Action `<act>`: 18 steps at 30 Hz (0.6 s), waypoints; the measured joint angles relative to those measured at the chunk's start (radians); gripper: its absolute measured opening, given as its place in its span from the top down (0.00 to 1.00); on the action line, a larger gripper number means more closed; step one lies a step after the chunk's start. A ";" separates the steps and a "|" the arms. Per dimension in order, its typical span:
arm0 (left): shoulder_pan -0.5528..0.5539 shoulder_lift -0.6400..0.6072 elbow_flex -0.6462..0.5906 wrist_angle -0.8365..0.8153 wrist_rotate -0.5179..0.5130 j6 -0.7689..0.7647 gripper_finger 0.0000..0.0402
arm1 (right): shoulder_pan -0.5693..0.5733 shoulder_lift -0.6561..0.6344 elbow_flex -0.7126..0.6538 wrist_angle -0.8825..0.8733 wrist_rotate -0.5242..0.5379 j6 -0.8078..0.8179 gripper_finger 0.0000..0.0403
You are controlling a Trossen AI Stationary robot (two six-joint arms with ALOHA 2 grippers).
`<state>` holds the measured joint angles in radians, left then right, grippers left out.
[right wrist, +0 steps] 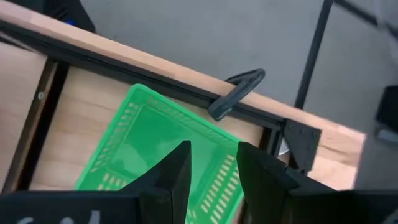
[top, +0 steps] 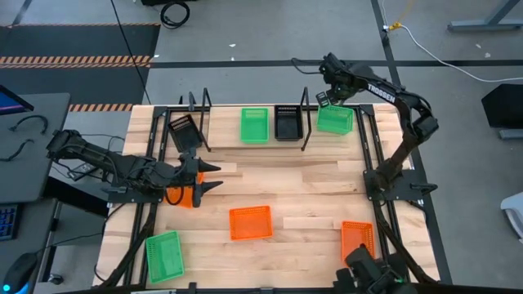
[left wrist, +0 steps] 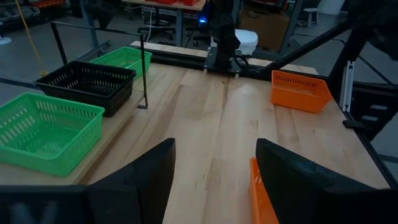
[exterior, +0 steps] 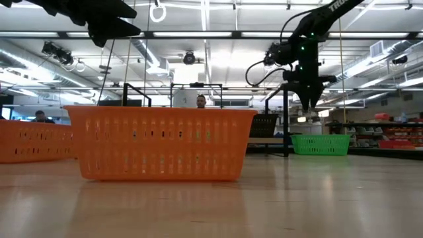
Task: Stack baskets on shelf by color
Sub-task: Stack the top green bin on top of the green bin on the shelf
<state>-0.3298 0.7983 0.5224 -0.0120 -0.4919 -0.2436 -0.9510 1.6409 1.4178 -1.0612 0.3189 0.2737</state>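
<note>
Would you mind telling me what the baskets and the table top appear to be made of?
The orange basket looks like moulded plastic: bright uniform colour, thin walls pierced with regular slots, slight sheen. The green basket and black basket show the same mesh. The table top looks like pale jointed wood strips with visible grain, probably sealed smooth, since it reflects light.

**One brand name readable**

In the high view, white capitals reading "TROSSEN" run along the dark upper link of the right arm (top: 384, 91). In the low view, only a fragment of white lettering shows on that arm, cut off at the frame's edge.
</note>
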 joint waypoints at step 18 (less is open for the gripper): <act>0.001 0.000 0.000 0.000 0.000 0.002 0.42 | -0.099 0.005 -0.274 0.199 -0.193 -0.067 0.67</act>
<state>-0.3290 0.7986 0.5224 -0.0120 -0.4923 -0.2420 -1.0496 1.6455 1.1435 -0.8623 0.1257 0.2062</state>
